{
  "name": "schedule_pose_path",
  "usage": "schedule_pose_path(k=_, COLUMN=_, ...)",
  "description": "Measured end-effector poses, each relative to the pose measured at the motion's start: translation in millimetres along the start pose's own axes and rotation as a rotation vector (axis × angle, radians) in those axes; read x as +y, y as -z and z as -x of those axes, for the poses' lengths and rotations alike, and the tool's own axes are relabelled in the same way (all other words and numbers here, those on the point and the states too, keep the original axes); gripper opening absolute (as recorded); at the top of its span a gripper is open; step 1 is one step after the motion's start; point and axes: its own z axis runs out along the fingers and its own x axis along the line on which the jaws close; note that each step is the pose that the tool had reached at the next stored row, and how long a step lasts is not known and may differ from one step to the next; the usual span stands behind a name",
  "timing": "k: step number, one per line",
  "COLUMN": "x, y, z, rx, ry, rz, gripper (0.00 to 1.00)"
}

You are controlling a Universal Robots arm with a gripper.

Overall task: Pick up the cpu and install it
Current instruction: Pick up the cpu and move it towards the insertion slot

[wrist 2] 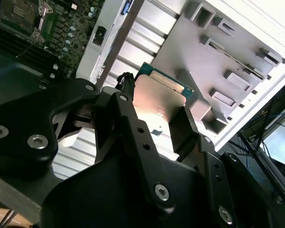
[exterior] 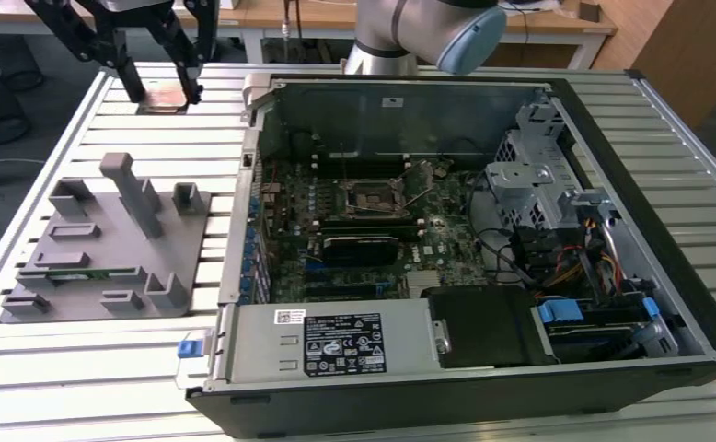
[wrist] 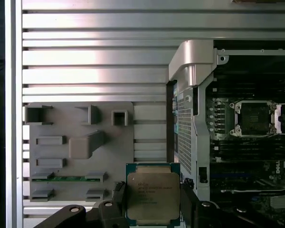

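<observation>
My gripper [exterior: 162, 92] is shut on the cpu [exterior: 162, 99], a small flat square chip with a silvery metal top. It hangs above the slatted table at the exterior view's far left, beyond the grey tray [exterior: 107, 253]. In the first wrist view the cpu [wrist: 153, 190] sits between the two black fingers [wrist: 188, 199], its green rim showing. The second wrist view shows the cpu [wrist 2: 157, 100] from the side, clamped at both edges. The motherboard socket [exterior: 368, 195] lies with its frame lifted inside the case, off to the exterior view's right of the gripper; it appears as the socket [wrist: 254, 118] in the first wrist view.
The open computer case [exterior: 456, 368] takes up the table's middle and right, with its raised metal wall [exterior: 250, 166] between gripper and motherboard. A green memory stick [exterior: 82, 273] lies in the tray. Drive cage and cables [exterior: 555, 212] stand at the socket's right. The arm's base [exterior: 395, 41] is behind the case.
</observation>
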Motion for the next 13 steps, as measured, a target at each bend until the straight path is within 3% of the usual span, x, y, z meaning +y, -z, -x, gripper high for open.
schedule_pose_path(k=13, x=0.9, y=-0.7, z=35.7, rx=0.0000, ry=0.000, rz=0.0001, gripper=0.54)
